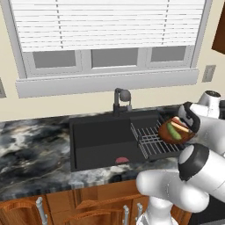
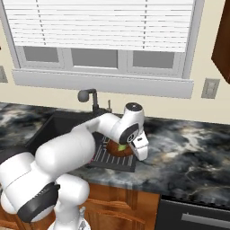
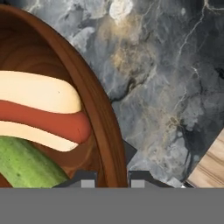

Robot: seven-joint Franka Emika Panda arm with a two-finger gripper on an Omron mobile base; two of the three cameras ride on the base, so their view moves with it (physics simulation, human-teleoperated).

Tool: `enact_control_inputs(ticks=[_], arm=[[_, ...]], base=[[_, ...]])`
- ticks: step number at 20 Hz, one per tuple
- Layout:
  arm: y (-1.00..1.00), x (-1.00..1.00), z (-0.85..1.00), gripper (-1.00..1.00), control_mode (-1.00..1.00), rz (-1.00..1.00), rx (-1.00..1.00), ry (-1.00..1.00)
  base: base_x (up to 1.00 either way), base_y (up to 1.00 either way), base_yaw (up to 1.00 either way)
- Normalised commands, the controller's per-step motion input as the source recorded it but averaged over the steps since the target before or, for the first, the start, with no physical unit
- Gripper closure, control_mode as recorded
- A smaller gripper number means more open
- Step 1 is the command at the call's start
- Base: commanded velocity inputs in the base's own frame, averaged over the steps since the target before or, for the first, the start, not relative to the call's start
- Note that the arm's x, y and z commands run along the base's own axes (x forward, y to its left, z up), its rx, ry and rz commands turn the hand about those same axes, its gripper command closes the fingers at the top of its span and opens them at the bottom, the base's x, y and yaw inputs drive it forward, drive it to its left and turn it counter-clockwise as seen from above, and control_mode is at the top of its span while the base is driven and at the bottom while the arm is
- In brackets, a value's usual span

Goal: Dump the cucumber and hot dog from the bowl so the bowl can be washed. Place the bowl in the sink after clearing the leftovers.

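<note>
In the hand view, the rim of the bowl [image 3: 103, 127] stood nearest to the camera, and it passed between the two dark tips of the gripper [image 3: 112, 178]. The gripper was narrow and pinched this rim, one tip inside the bowl and one outside. Inside the bowl lay the hot dog [image 3: 43, 111], its red sausage between two pale halves of bun, and just beside it the green cucumber [image 3: 24, 164]. The two were touching or almost touching. Behind the rim there was the dark marbled desk [image 3: 175, 78], and a piece of pale wood showed at the lower right corner.

In the left base view the bowl [image 1: 175, 133] was held up in the air and tilted, above the right end of the silver-grey wire rack [image 1: 151, 140]. The cucumber [image 1: 173, 131] and the hot dog [image 1: 181, 126] were inside it. The rack stood at the right side of the black sink [image 1: 101, 140], and the faucet [image 1: 121, 100] rose behind the basin. A red spot [image 1: 121, 160] lay at the front of the sink floor.

In the right base view the arm hid most of the bowl [image 2: 117, 148].
</note>
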Motion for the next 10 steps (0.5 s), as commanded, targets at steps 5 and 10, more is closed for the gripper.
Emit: enact_control_inputs(ticks=[5,10], arm=[[0.00,0.00,-0.02,1.00,-1.00,0.00,-0.01,0.00],[0.00,0.12,-0.01,1.00,-1.00,0.00,-0.09,0.00]], base=[[0.00,0.00,0.00],[0.00,0.00,0.00]])
